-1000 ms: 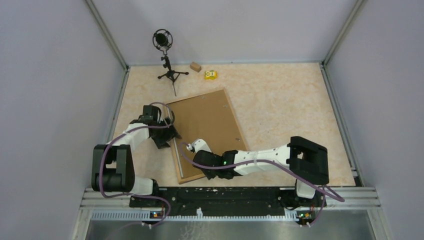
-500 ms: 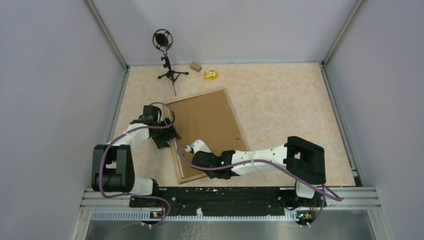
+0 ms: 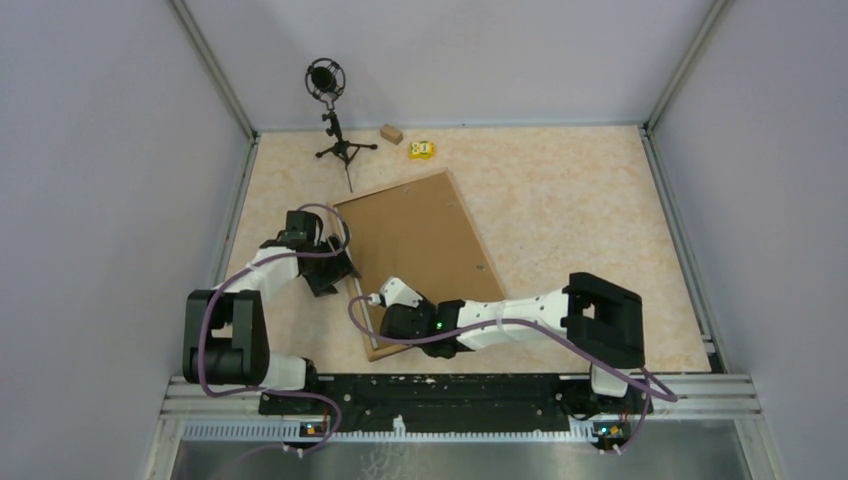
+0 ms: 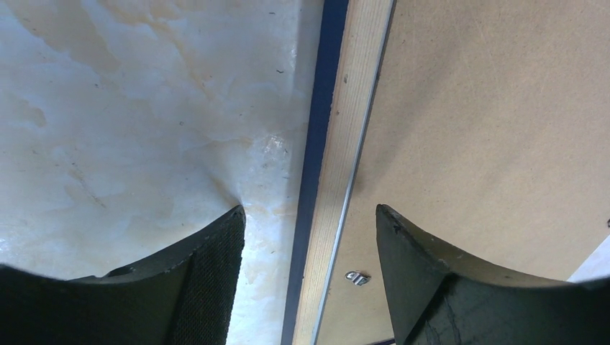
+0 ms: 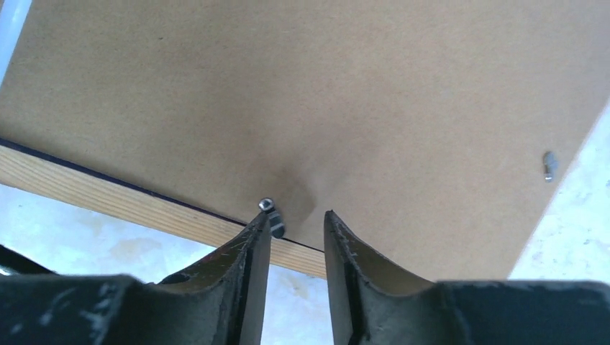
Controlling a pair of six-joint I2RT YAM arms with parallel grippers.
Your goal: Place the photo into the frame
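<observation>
Frame lies face-down mid-table, brown backing board inside. Left gripper, jaws wide apart, straddles its left rim; right gripper, narrowly apart, sits at a near-edge metal clip.

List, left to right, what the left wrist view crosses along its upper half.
Marbled tabletop → frame's dark blue edge → frame's light wood rim → brown backing board.
</observation>
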